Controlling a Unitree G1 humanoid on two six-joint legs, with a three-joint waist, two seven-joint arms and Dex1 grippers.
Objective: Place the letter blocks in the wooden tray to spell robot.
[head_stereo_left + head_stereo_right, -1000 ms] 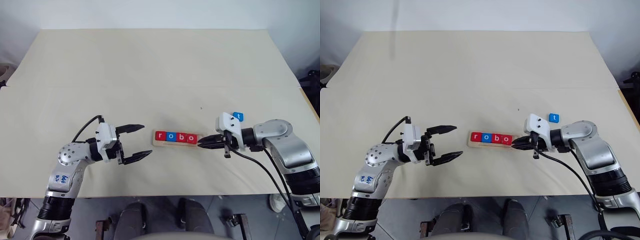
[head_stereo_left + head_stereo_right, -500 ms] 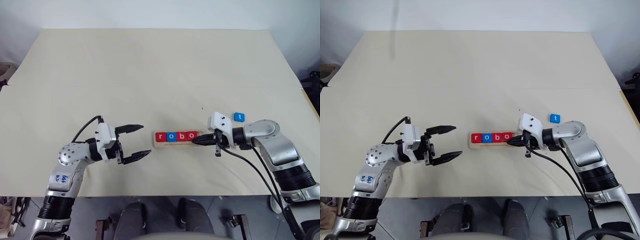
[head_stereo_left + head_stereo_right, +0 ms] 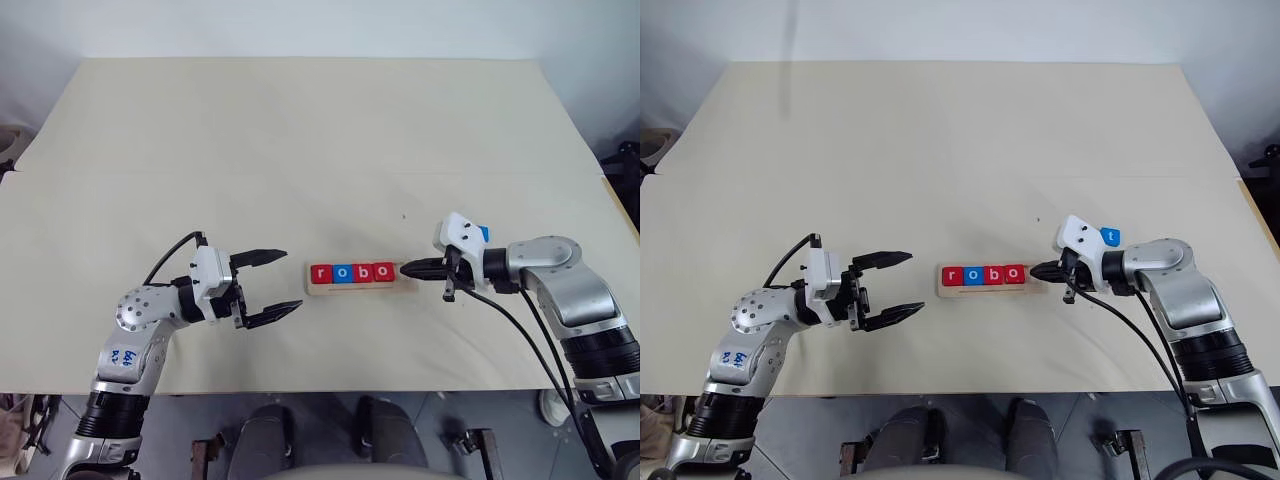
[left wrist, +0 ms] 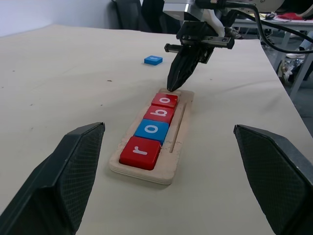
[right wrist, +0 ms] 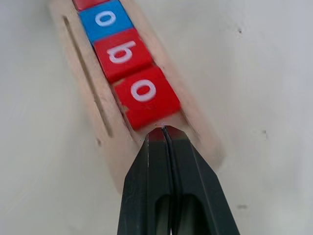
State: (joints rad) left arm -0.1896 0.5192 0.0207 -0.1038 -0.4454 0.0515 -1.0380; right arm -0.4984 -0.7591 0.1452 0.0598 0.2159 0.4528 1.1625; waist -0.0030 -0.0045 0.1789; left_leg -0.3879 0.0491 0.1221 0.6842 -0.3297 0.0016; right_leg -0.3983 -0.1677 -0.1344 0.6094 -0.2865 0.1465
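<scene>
Four blocks, r-o-b-o [image 3: 351, 272], sit in the tray [image 4: 180, 139]; its end slot is vacant. The t block [image 3: 1109, 237] lies on the table beyond the right gripper [image 3: 408, 268], which is closed, empty, tips at the tray's end. Left gripper [image 3: 277, 283] wide open, empty, beside the tray.

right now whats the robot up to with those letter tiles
It is spelling "robot" in the wooden tray. Four letter blocks already sit in it, reading r, o, b, o. The right pincer, shut, has its tip at the tray's empty end slot. The blue t tile lies on the table. The left pincer hangs open nearby.
</scene>
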